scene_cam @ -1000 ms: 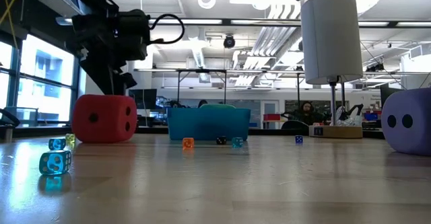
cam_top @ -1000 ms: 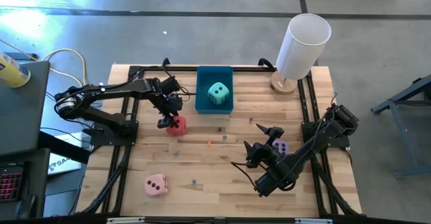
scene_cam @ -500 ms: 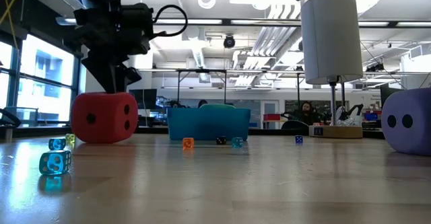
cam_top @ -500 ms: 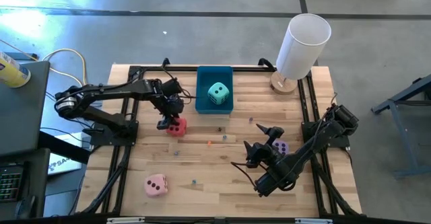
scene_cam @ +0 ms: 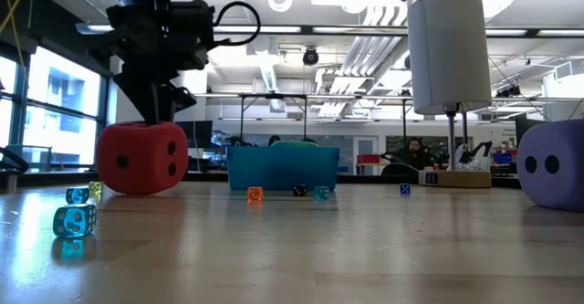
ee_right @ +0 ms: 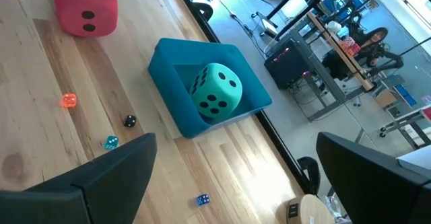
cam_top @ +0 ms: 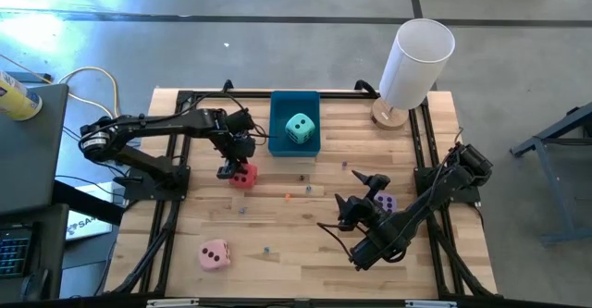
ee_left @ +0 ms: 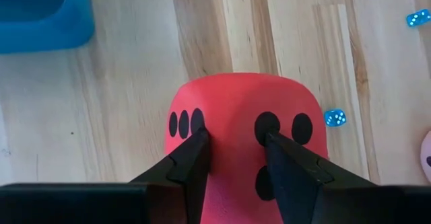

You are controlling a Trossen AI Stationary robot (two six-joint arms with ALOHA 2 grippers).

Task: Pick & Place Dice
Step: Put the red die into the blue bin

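Left gripper (ee_left: 232, 158) clamped on red die (ee_left: 246, 140) beside blue tray (cam_top: 294, 146) edge, right gripper (cam_top: 356, 195) spread wide

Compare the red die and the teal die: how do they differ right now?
Place: the red die sits on the bare wooden table; the teal die lies inside the blue tray.
Contact: the left gripper pinches the red die's top; nothing touches the teal die, and the right gripper waits open near the purple die.
Shared: both are soft-looking cubes of like size with dark pips.
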